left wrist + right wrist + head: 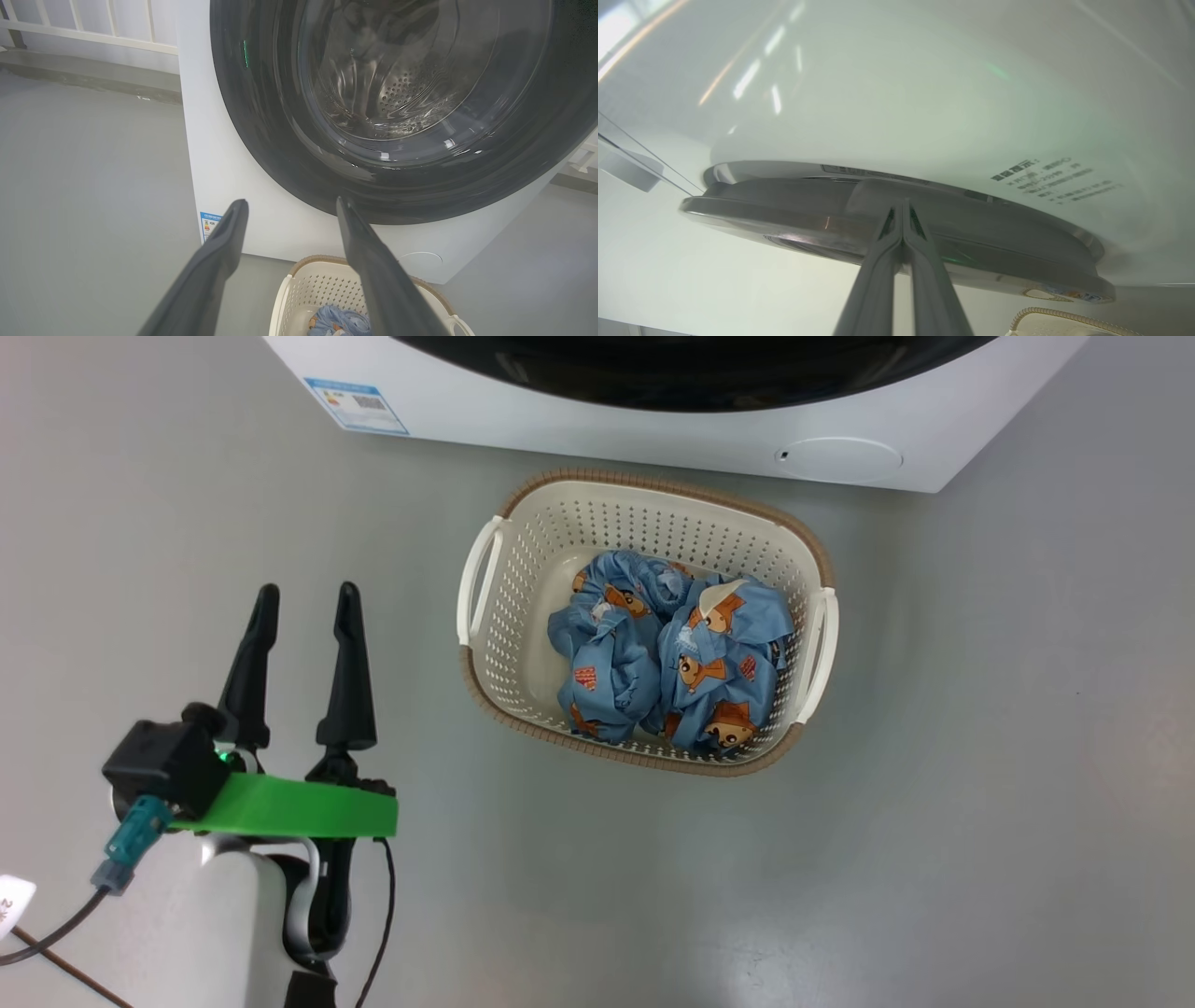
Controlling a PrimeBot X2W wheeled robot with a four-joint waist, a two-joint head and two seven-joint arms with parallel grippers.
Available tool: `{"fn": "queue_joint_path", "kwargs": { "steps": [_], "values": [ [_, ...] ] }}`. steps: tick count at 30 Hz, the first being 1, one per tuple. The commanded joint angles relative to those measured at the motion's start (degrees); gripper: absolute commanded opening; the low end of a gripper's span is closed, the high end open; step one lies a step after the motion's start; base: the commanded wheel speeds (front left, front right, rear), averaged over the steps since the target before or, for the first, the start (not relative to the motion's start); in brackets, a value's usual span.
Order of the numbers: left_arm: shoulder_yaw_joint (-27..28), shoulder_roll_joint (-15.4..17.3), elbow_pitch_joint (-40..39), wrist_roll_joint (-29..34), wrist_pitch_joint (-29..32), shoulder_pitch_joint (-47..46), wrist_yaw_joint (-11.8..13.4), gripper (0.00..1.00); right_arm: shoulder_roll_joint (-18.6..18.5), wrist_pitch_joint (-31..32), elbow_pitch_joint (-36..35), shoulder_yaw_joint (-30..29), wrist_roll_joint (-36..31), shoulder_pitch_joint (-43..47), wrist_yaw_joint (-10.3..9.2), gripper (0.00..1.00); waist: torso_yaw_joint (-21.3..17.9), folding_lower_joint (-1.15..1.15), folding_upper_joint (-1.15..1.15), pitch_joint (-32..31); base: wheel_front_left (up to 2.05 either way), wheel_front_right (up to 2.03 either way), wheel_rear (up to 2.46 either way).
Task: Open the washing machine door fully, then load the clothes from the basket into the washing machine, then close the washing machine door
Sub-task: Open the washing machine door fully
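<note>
Down on the floor (980,756), before the washing machine (653,439): the basket (653,527) stands just beside its front, with the clothes (672,663) bunched inside, toward the basket's right half.
Door: the washing machine door (252,116) looks closed against the front, so opening it is probably the step in hand.
Left claw (306,590): spread wide and empty, off to the basket's left, apart from it.
Right claw (901,205): fingers pressed together with nothing between them, tips at the door's edge.
Door handling: likely rigid, with a glossy, slippery rim. Better hooked behind its edge than pinched on the glass.
Clothes handling: soft, light and crumpled. Pinch a raised fold on top, and expect loose ends to trail.
Views: the head view gives the whole basket, where the left wrist view catches a corner. The left wrist view adds the drum (402,88) through the glass. The right wrist view gives the door edge-on.
</note>
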Motion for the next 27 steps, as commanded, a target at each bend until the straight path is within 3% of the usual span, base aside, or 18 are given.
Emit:
{"fn": "queue_joint_path", "kwargs": {
  "steps": [1,27],
  "values": [
    [1.4,1.0,-1.9,-0.4,-0.4,-0.9,0.0,1.00,0.1,0.8,-1.1,0.2,0.9,-1.7,0.33,0.00,0.4,0.00,0.00,0.5,0.00,0.00,0.00],
    [1.4,0.4,-1.6,-1.8,-0.4,-1.4,0.0,1.00,0.7,4.7,2.2,2.5,-1.9,-6.6,0.33,0.00,2.5,0.00,0.00,1.8,0.00,0.00,0.00]
  ]
}}
